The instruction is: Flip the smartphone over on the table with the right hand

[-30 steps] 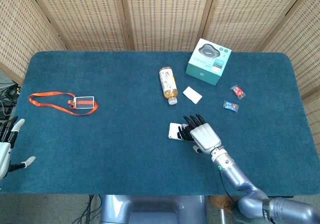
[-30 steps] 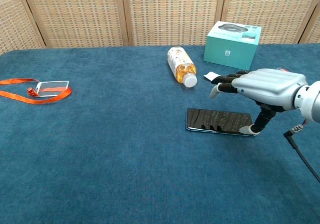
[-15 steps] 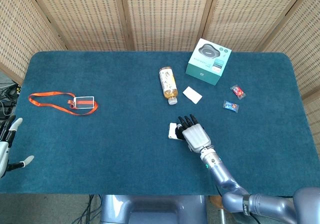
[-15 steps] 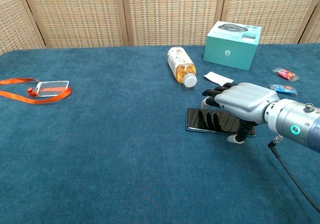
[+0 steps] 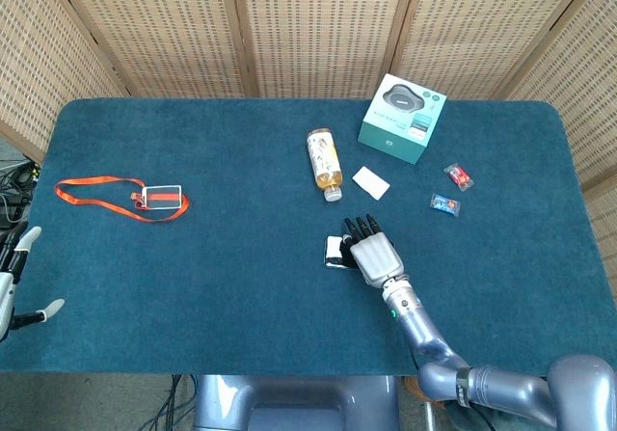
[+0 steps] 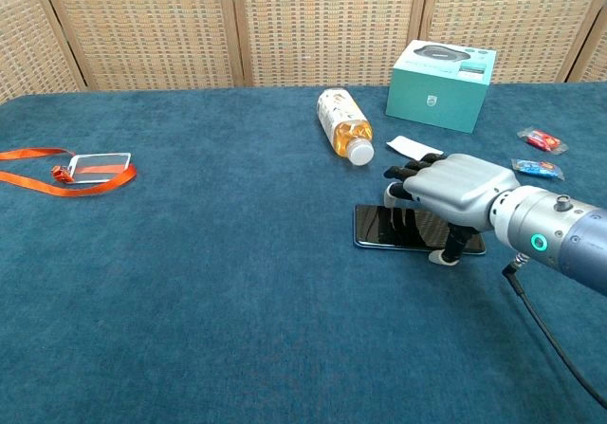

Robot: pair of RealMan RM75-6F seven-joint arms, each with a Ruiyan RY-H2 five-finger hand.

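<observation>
The smartphone (image 6: 391,227) lies flat on the blue table, dark glossy face up, just right of centre. My right hand (image 6: 453,189) is lowered palm-down over its right half with the fingers near the far edge. The thumb tip sits at the phone's near edge; whether it touches is unclear. In the head view the right hand (image 5: 372,255) covers most of the smartphone (image 5: 333,253), leaving only its left end showing. My left hand (image 5: 10,284) hangs off the table's left edge, fingers apart and holding nothing.
A tea bottle (image 5: 326,163) lies on its side behind the phone, with a white card (image 5: 370,182) and a teal box (image 5: 402,118) beside it. Two small candy packets (image 5: 452,189) lie to the right. An orange lanyard with a badge (image 5: 145,198) lies far left.
My right hand has moved left over the phone and lowered, now covering more of it. The phone has stayed flat in the same spot. The left hand has barely shifted.
</observation>
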